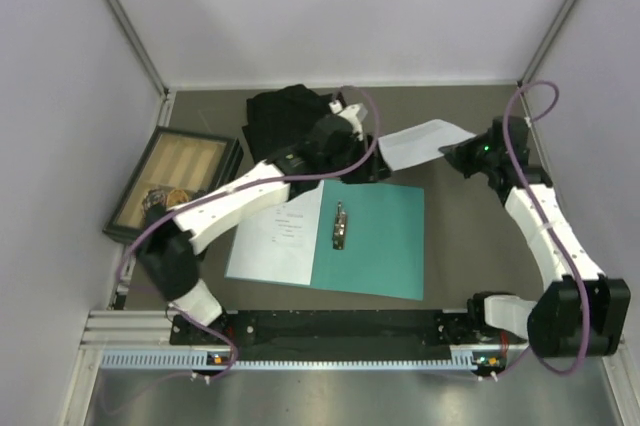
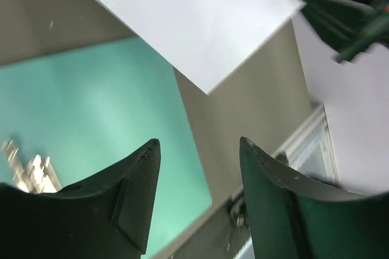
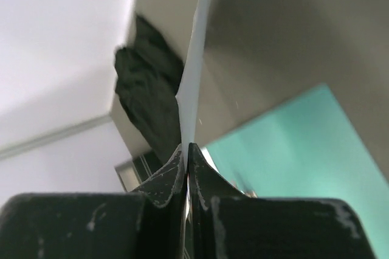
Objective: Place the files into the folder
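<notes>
The teal folder [image 1: 375,241] lies open in the middle of the table, metal clip [image 1: 340,224] at its spine. One white file sheet [image 1: 275,236] lies on its left half. My right gripper [image 1: 458,154] is shut on the edge of the second file sheet [image 1: 422,143] and holds it in the air behind the folder. The right wrist view shows that sheet [image 3: 193,82] edge-on between the closed fingers [image 3: 173,171]. My left gripper [image 1: 368,164] is open and empty above the folder's far edge, just left of the held sheet [image 2: 194,16]. The folder [image 2: 91,107] shows below the left gripper [image 2: 199,149].
A black cloth [image 1: 285,116] lies at the back, under my left arm. A dark-framed wooden tray [image 1: 175,181] sits at the left with a pile of small objects in its near corner. Walls close in on both sides. A metal rail [image 1: 300,356] runs along the near edge.
</notes>
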